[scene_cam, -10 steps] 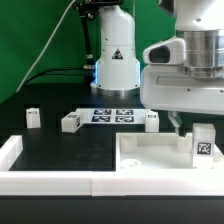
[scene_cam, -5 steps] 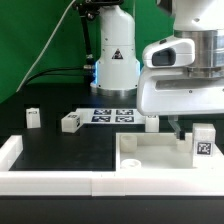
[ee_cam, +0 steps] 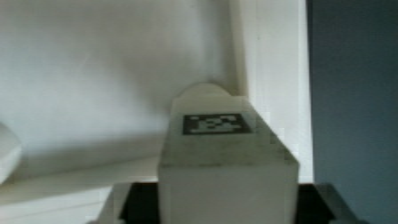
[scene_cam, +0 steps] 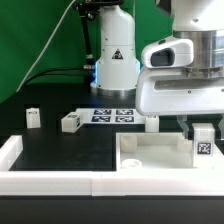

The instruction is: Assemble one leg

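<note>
Roughly left to right in the exterior view: a white rail (scene_cam: 10,152) is seen at the near left edge, then a small white leg (scene_cam: 33,117), then a second white leg lying flat (scene_cam: 70,122), then the marker board (scene_cam: 113,116) with tags, then a third white part (scene_cam: 151,122) half hidden by the arm, likely another leg. The tabletop (scene_cam: 150,160), a white tray with raised rim, lies at the near right. The leg (scene_cam: 204,141) in hand stands upright at the tabletop's right side, tag facing the camera. So four small posts are counted, one tabletop, one marker board.

The gripper (scene_cam: 203,126) sits right over the upright leg; in the wrist view the leg (ee_cam: 224,150) fills the gap between the dark finger pads, which look pressed to its sides, so it is judged clamped on it.

The leg is judged light, stiff, smooth plastic, a bit slippery; it is best held on the two flat side faces near the top, tag left uncovered.
</note>
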Motion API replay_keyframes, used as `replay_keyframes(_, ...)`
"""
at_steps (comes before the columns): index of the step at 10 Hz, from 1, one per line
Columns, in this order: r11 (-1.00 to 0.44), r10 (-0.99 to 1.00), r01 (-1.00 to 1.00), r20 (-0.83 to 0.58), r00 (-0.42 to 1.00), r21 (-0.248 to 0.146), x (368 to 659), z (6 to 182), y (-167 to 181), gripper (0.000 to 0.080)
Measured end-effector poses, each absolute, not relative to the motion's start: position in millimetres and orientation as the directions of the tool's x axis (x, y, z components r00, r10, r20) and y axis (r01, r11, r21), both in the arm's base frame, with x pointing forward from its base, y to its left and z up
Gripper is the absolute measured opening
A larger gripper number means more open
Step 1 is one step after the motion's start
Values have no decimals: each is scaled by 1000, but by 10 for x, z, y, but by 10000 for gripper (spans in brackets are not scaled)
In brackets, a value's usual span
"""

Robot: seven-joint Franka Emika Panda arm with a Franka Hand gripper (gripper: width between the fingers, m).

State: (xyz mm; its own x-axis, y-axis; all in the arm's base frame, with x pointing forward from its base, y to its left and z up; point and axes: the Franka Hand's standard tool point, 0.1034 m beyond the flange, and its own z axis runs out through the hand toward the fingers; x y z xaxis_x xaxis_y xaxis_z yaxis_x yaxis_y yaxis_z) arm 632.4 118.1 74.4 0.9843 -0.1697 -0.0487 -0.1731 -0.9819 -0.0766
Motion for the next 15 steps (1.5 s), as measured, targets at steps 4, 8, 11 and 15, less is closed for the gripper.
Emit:
replay_keyframes(4, -876, -474, -479, -73, 877, -66, 6328, 743, 1164, 292)
replay_keyframes(8, -509, -855, -860, -103, 509, -29, 6320, 746, 1147, 292)
replay_keyframes(11, -115, -987, -993, -110, 113, 11, 6314, 746, 1150, 292)
replay_keyframes(15, 290, -953, -956, -81, -294, 48, 6309, 759, 1162, 294)
